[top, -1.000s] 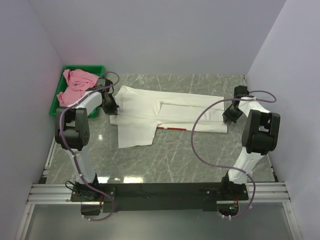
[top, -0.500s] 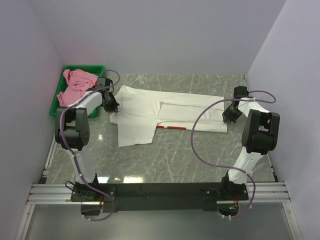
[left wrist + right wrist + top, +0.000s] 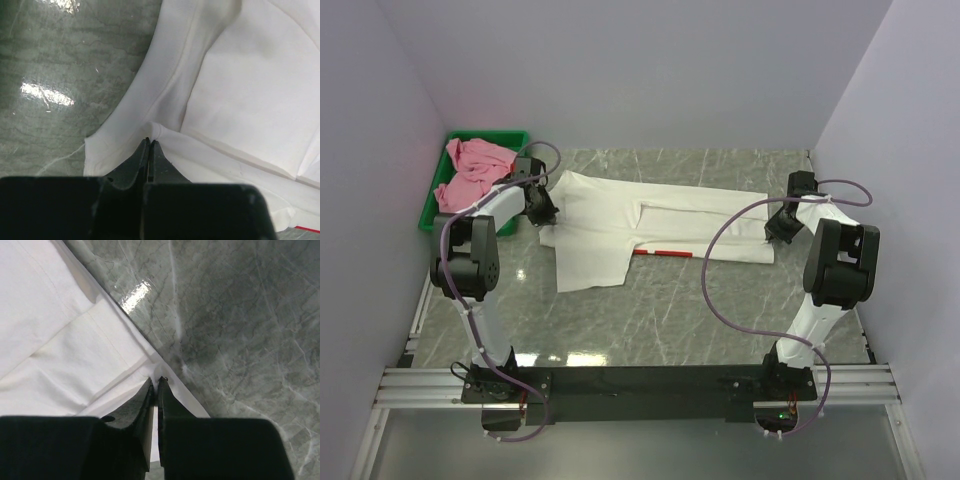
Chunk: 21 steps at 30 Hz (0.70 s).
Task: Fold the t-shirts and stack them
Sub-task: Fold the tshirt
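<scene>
Left gripper [image 3: 542, 212]: pressed together on a raised ridge of the white t-shirt [image 3: 620, 220], at the cloth's left end. Right gripper [image 3: 775, 232]: all but closed, nipping a sliver of the same white cloth at the corner of the right end.

Between the two claws: the white t-shirt, stretched long and flat across the table [image 3: 670, 320] and partly folded. Nearer the left claw, a flap reaching toward the arm bases. Just beside that flap, a thin red strip of print [image 3: 662, 254].

On the outer side of the left claw: a green tray [image 3: 485, 135] at the far left corner, with the pink t-shirt [image 3: 475, 165] heaped in it. Near the left arm, apart from the white cloth. Between the right claw and its base: a purple cable [image 3: 720, 290] looping out over bare table and crossing above the shirt's right end. A like loop beside the left arm.

Underneath: glossy grey-green marble pattern with pale veins and bright glints of light. Around: plain pale lavender walls [image 3: 650, 70] on three sides. Along the near edge: metal rails [image 3: 640, 380] carrying both bases.

Seen from above alone: the tray, the pink shirt, the whole length of the white one, both cables. Seen from the left wrist alone: a stitched seam curving past the tips, the pucker rising to them, stacked layers to the claw's right, bare marble to its left. Seen from the right wrist alone: the stitched hem running up to the tips, the corner lying on marble, bare stone to the claw's right.
</scene>
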### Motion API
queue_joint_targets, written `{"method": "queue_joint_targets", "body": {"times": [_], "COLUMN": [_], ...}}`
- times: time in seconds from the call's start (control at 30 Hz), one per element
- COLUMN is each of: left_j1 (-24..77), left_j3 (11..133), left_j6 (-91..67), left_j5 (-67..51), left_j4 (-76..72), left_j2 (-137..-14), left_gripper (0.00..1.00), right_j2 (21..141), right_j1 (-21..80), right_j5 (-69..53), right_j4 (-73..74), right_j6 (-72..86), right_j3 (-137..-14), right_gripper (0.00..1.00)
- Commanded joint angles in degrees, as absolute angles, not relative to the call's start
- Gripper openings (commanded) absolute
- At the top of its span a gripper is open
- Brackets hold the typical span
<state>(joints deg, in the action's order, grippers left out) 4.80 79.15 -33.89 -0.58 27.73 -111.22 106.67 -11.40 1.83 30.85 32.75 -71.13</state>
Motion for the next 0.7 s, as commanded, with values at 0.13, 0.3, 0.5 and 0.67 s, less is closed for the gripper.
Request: {"method": "queue_joint_targets", "body": {"times": [0.13, 0.3, 0.5, 0.67], "left_j1": [4.0, 4.0, 4.6, 5.7], "left_j3": [78.8, 79.5, 77.4, 68.1], "left_j6": [-32.9, -32.4, -31.7, -34.0], "left_j5": [2.9, 2.5, 3.3, 4.7], "left_j4": [24.2, 24.7, 27.4, 30.8], "left_j2": [-108.8, -105.4, -96.1, -86.6], "left_gripper": [0.16, 0.52, 0.88, 1.00], "right_j2": [107.9, 105.2, 96.1, 88.4], "right_j1": [-11.6, -10.6, -4.4, 6.7], "right_j5": [5.2, 4.4, 3.8, 0.6], "right_j4": [27.8, 28.2, 26.7, 22.2], "right_j6": [32.4, 30.9, 28.2, 22.3], "right_j3": [-72.4, -73.7, -72.2, -67.3], "right_gripper": [0.21, 0.41, 0.64, 0.66]}}
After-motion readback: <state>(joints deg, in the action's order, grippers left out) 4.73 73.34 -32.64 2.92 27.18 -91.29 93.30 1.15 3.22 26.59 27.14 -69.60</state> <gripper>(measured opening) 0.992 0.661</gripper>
